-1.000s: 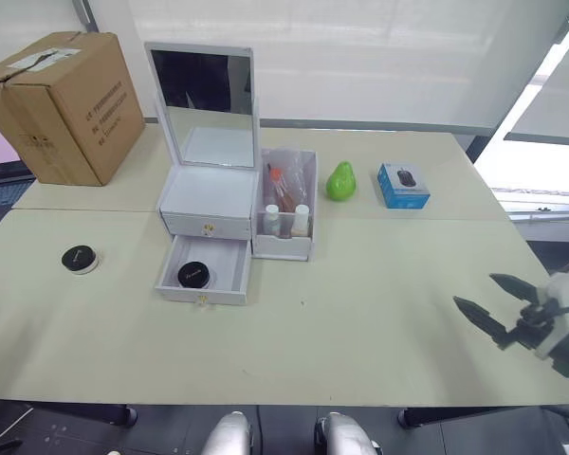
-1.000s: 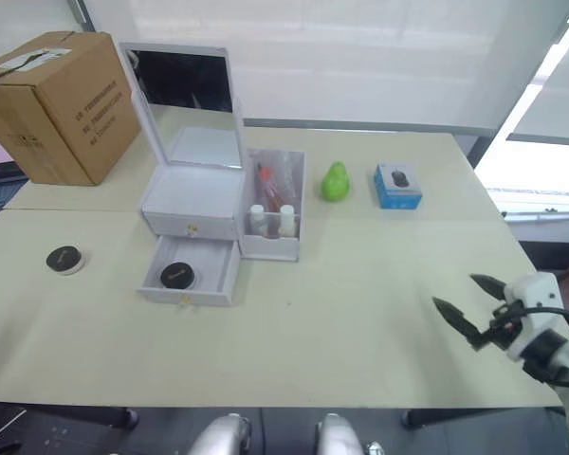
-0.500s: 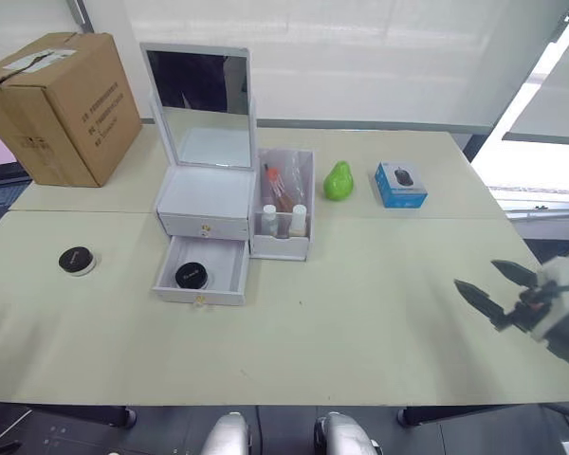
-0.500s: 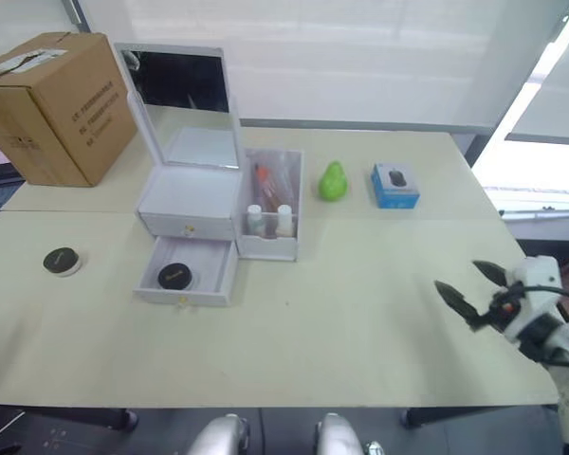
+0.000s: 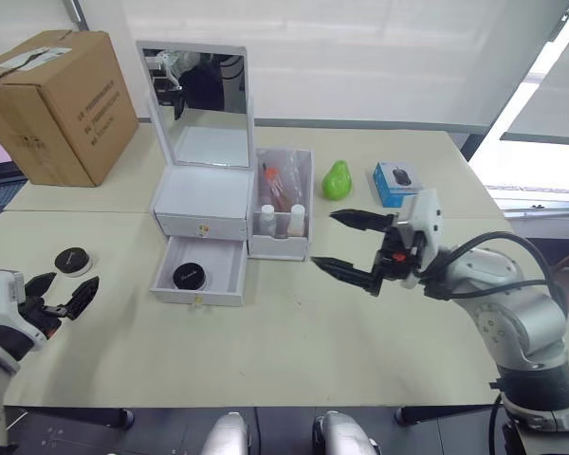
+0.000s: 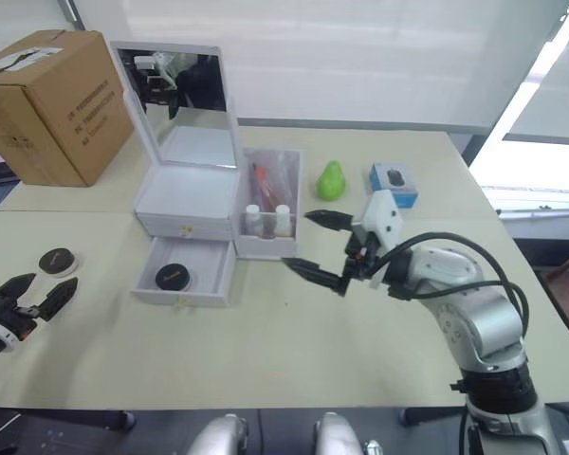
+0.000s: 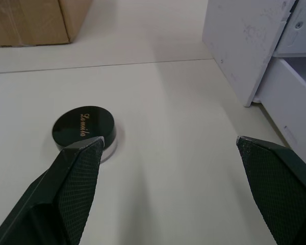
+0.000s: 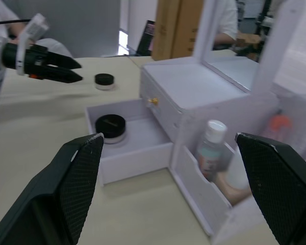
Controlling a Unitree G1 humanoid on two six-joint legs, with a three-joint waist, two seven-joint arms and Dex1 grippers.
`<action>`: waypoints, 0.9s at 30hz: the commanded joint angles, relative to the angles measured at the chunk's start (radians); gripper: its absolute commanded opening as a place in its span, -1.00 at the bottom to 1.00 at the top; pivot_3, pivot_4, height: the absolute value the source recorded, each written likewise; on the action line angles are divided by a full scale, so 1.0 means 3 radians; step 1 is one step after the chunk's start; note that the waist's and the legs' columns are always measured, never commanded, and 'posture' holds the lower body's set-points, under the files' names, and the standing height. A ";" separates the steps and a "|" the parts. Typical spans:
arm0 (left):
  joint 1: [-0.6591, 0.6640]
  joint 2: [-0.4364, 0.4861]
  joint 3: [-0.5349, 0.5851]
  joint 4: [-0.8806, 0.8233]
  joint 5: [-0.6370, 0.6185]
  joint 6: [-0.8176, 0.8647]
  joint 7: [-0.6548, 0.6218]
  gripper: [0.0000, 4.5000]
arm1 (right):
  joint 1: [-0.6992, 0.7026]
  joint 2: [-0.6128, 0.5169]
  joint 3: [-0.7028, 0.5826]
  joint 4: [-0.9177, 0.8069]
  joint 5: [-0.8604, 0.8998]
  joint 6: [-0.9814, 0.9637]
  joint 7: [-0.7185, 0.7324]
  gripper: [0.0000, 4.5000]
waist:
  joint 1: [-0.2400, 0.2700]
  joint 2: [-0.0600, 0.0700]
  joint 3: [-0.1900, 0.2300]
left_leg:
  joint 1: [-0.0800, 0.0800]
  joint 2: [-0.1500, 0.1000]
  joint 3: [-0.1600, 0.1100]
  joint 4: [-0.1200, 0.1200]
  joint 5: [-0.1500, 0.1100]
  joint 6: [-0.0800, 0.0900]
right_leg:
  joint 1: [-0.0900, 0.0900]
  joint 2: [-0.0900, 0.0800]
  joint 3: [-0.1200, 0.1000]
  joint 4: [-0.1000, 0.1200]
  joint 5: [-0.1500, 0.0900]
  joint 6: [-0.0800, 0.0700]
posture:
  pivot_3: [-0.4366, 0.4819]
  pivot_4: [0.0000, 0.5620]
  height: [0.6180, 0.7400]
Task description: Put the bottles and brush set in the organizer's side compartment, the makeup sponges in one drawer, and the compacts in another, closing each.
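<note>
Organizer [image 5: 201,210], white with its mirror lid [image 5: 194,104] raised, stands on a pale desk [image 5: 294,332] in the head views. Its lower drawer [image 5: 199,277] is pulled out with one black compact [image 5: 189,276] inside. The side compartment [image 5: 284,204] holds bottles [image 5: 296,220] and a brush set [image 5: 277,188]. A second compact [image 5: 74,261] lies on the desk, left of the drawer. The left claw [image 5: 64,294] hovers near it, spread open and empty. The right claw [image 5: 353,248], wide open and empty, hangs just right of the organizer. A cardboard box [image 5: 62,102], green pear [image 5: 337,180] and blue box [image 5: 398,183] sit behind

Left wrist view: open fingers [image 7: 74,184] flank the loose compact [image 7: 85,130]

Right wrist view: open fingers [image 8: 66,194] frame the open drawer [image 8: 127,145] and its compact [image 8: 110,125]
</note>
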 commanded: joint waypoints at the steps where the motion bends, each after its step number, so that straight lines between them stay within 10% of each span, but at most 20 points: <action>1: -0.0041 -0.0106 0.0101 -0.0197 -0.0022 0.0028 0.0316 0.99 | -0.0124 0.0043 0.0052 -0.0186 0.0152 0.0107 0.0002 1.00 | -0.0006 0.0001 0.0001 | 0.0000 -0.0030 -0.0049 -0.0002 0.0000 0.0000 | 0.0007 -0.0013 -0.0021 0.0003 -0.0006 0.0002 | -0.05 -0.47 0.83; 27: -0.1986 0.0245 -0.0791 0.2149 0.0958 0.0125 0.1114 0.99 | -0.0259 0.0056 0.0167 -0.0328 0.0129 0.0262 -0.0067 1.00 | 0.0031 0.0004 0.0003 | 0.0014 -0.0068 -0.0105 -0.0005 0.0009 -0.0014 | -0.0011 -0.0002 0.0006 0.0020 -0.0013 0.0002 | -0.05 -0.47 0.83</action>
